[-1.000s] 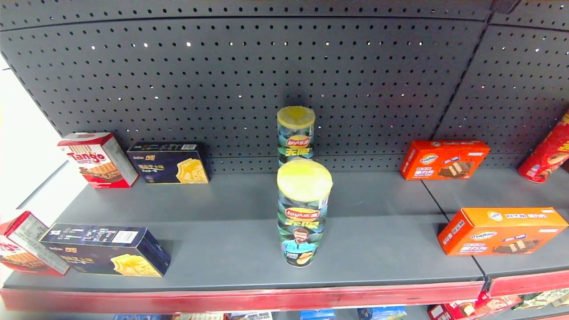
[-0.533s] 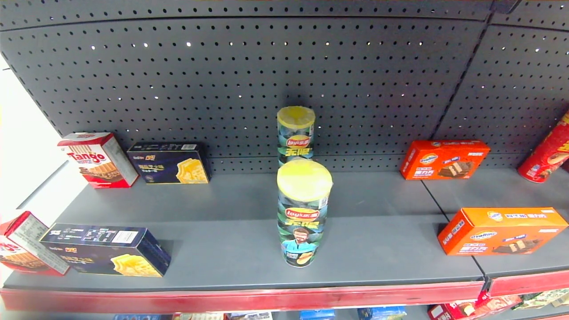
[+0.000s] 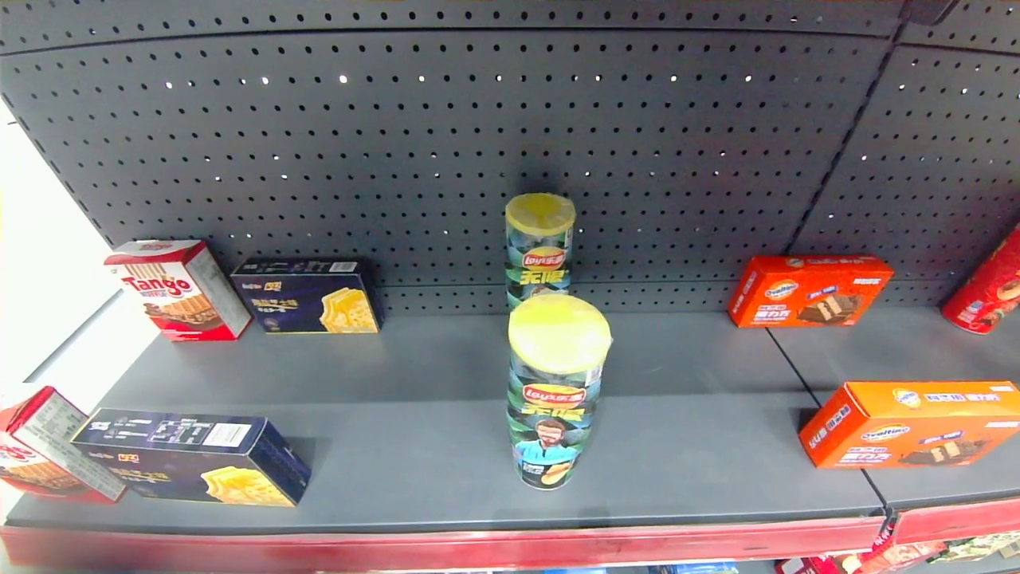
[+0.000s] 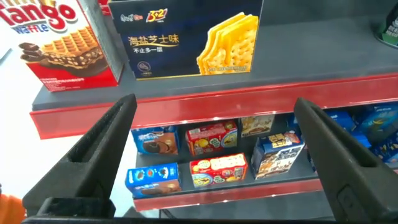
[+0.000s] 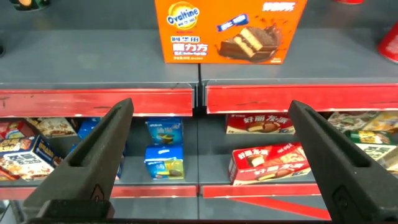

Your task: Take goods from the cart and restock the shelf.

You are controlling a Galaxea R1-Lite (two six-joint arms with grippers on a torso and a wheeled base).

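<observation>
Lettering stands on front chip can (image 3: 555,399); front orange box (image 3: 908,422); rear wafer box (image 3: 179,288).

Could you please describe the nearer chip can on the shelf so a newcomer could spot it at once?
Find the dark grey shelf with the red front edge. At its middle two upright yellow-lidded cans stand one behind the other. Yours is the front can, close to the red edge, not the rear can by the pegboard.
</observation>
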